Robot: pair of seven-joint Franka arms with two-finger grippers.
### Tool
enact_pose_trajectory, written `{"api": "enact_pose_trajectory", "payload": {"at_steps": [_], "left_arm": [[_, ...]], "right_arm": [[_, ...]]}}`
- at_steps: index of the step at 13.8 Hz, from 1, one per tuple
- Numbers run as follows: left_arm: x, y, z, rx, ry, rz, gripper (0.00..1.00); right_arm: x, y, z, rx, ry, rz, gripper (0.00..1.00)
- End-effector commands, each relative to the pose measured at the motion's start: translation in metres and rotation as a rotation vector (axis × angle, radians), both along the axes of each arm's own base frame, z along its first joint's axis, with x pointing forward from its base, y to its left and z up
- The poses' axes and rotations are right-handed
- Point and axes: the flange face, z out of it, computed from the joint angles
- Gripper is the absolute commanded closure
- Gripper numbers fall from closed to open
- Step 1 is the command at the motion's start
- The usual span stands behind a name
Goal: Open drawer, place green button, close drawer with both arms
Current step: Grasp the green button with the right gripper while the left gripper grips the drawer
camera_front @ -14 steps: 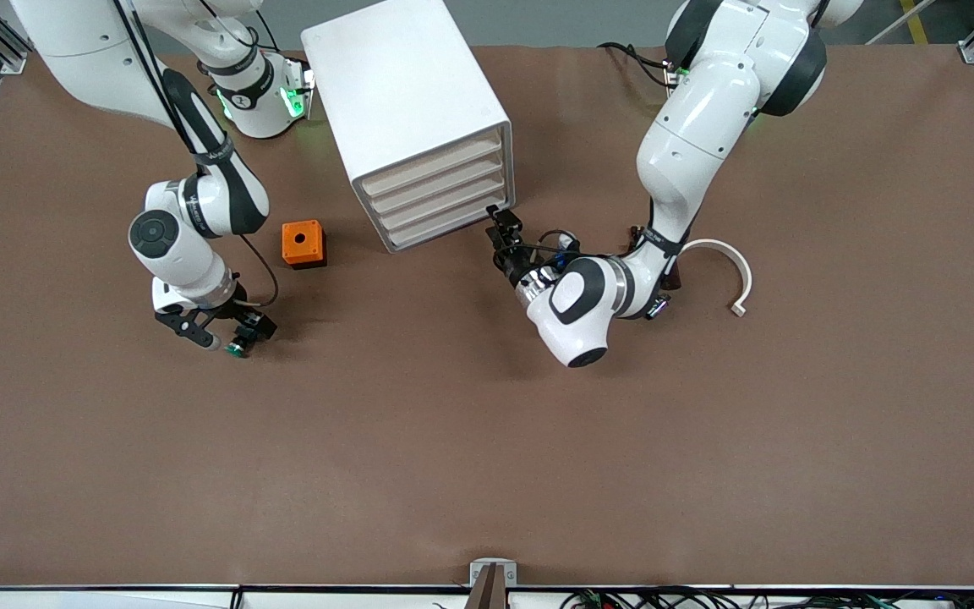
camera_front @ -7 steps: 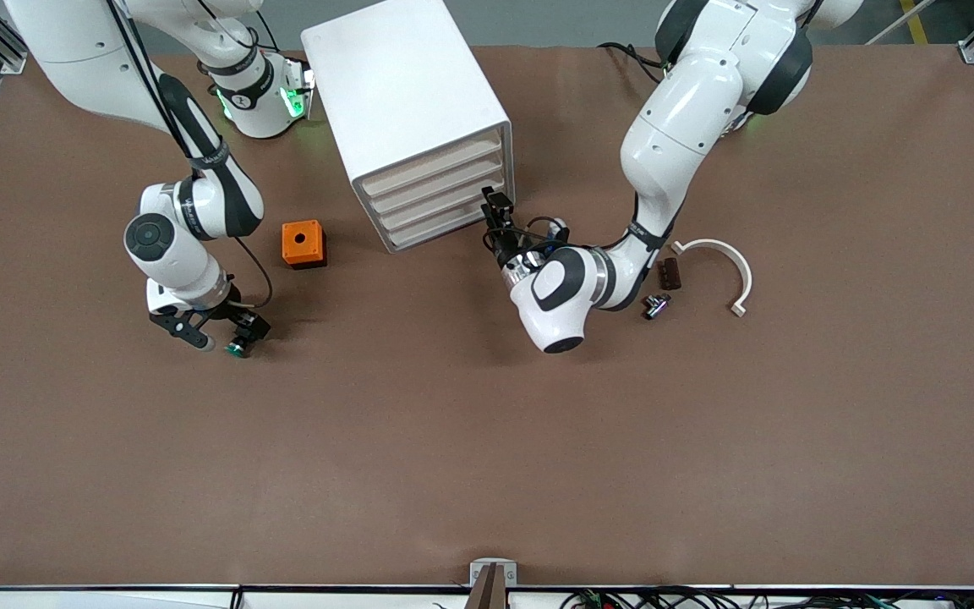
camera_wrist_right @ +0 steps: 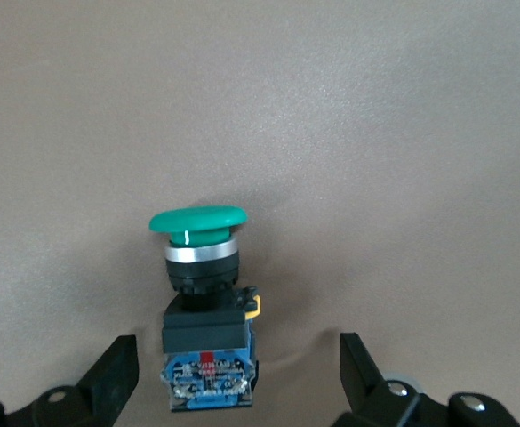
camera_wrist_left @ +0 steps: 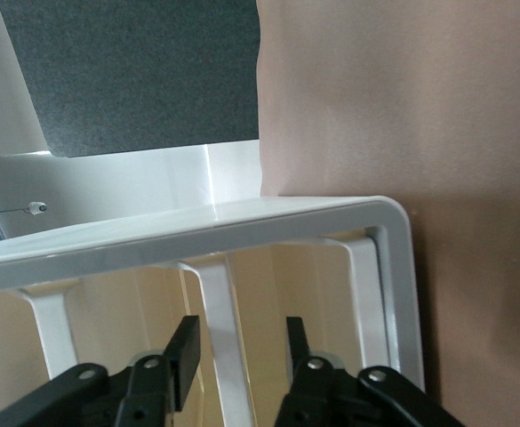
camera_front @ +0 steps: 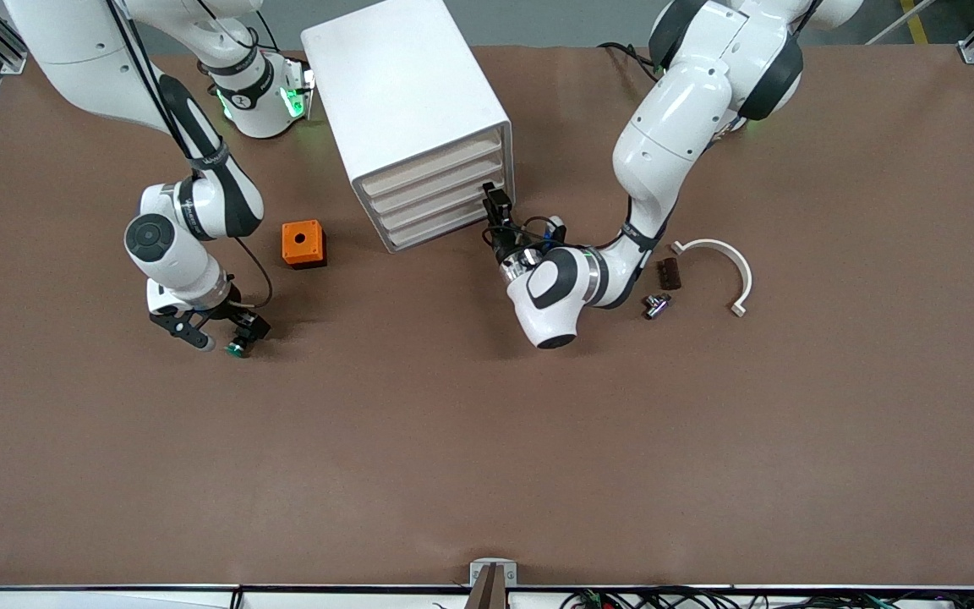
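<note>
Two arms work one brown table. The right gripper stands spread wide, a finger on either side of the single green-capped button lying on the table. Next come one orange cube and one white cabinet with four drawers. The left gripper, fingers part-spread with nothing pinched, sits at the cabinet's front corner, by the lower drawers; the lowest drawer is closed. Three small parts lie near it: one brown block, one metal piece, one white arc.
</note>
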Motion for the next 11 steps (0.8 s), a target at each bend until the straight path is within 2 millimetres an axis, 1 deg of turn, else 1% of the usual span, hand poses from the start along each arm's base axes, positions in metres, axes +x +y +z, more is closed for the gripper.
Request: {"api": "enact_pose_trajectory", "payload": {"at_steps": [1, 3, 4, 5, 6, 7, 8, 10, 11], "left_arm": [[-0.008, -0.012, 0.005, -0.009, 0.033, -0.006, 0.55], [-0.011, -0.014, 0.006, -0.011, 0.037, -0.014, 0.55], [-0.015, -0.017, 0.005, -0.011, 0.039, -0.021, 0.55], [-0.017, -0.018, 0.002, -0.009, 0.041, -0.025, 0.55], [-0.019, -0.019, 0.001, -0.007, 0.045, -0.027, 0.59], [-0.021, -0.020, 0.000, -0.008, 0.045, -0.030, 0.65], [-0.020, -0.019, -0.001, -0.013, 0.047, -0.026, 0.70], [-0.018, -0.018, 0.000, -0.017, 0.051, -0.016, 0.82], [-0.017, -0.018, 0.000, -0.019, 0.052, -0.012, 0.87]], "right_arm": [[-0.001, -0.001, -0.004, -0.007, -0.001, 0.008, 0.07], [0.000, -0.001, -0.002, -0.007, -0.001, 0.000, 0.56], [0.000, -0.001, -0.002, -0.007, 0.002, -0.002, 0.83], [0.001, -0.001, -0.001, -0.007, 0.000, -0.002, 1.00], [0.002, -0.001, 0.000, -0.006, -0.003, -0.008, 1.00], [0.003, -0.001, 0.001, -0.006, -0.005, -0.011, 1.00], [0.004, 0.000, 0.004, -0.006, -0.009, -0.014, 1.00], [0.006, 0.006, 0.009, -0.010, 0.015, -0.046, 1.00], [0.007, 0.014, 0.012, -0.013, 0.032, -0.067, 1.00]]}}
